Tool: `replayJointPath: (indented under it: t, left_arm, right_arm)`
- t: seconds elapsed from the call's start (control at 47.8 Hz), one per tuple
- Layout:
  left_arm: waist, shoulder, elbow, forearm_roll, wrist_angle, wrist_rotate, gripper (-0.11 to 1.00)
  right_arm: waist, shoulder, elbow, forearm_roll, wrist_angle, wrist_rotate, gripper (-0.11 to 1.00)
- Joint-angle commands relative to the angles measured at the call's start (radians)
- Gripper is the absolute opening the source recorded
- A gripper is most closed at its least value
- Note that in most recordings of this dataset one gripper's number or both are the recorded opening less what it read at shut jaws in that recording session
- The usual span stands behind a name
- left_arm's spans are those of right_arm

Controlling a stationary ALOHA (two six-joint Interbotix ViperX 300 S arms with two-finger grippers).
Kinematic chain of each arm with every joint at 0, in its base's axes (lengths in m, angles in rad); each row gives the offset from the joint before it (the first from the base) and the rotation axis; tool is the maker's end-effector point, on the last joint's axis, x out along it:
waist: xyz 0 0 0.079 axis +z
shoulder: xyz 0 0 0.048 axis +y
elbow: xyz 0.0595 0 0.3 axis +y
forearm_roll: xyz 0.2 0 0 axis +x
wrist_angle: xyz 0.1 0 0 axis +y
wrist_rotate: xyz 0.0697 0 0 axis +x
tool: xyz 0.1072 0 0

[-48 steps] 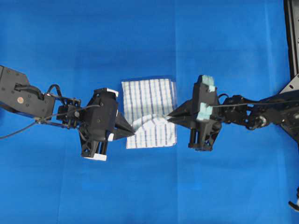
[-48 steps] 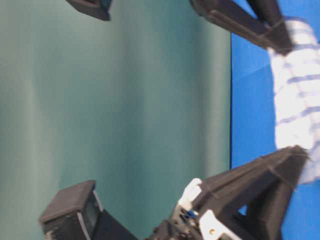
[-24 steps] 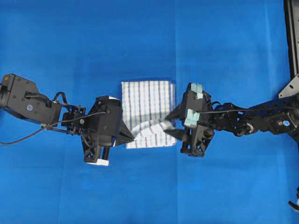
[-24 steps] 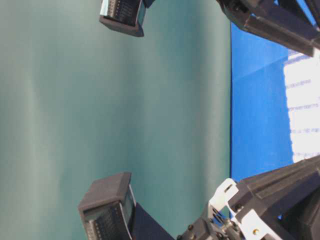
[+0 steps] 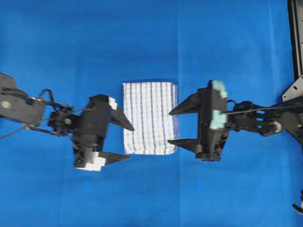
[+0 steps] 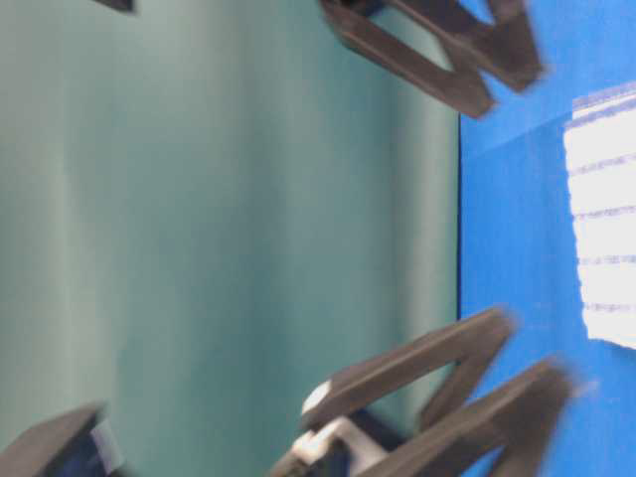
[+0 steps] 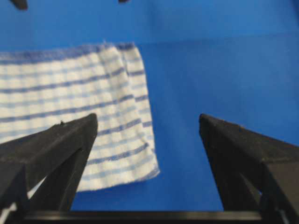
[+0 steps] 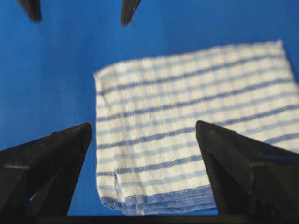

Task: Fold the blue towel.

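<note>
We found the blue-striped white towel [image 5: 150,117] lying flat and folded on the blue table covering [image 5: 142,42], between the arms. Left gripper [image 5: 124,142] and right gripper [image 5: 176,126] both had jaws spread apart, holding nothing, each just beside the towel.

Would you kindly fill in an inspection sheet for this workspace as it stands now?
Surface: blue table covering, a faint crease running down it.
Job's things: blue-striped white towel lies folded and flat, a neat rectangle between the arms.
Clutter: nothing seen.
Grippers: left end effector open, beside the towel's left edge; right end effector open, at its right edge; neither holds cloth.
Cables: black cable on the left arm.
Surroundings: dark frame at the right edge; teal wall behind.
</note>
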Motion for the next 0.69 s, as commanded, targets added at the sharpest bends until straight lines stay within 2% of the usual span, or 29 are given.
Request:
replayJointPath:
  t: [0.0, 0.314, 0.669]
  left_arm:
    - [-0.002, -0.081, 0.012, 0.000, 0.012, 0.003, 0.92]
    - [0.002, -0.253, 0.121, 0.000, 0.008, 0.003, 0.91]
    - [0.051, -0.502, 0.282, 0.003, -0.017, 0.008, 0.91]
  right_arm:
    - [0.003, -0.063, 0.003, -0.003, -0.008, -0.017, 0.85]
    - [-0.006, -0.258, 0.094, -0.003, -0.009, -0.112, 0.85]
    - [-0.011, -0.508, 0.207, -0.003, -0.015, -0.229, 0.85]
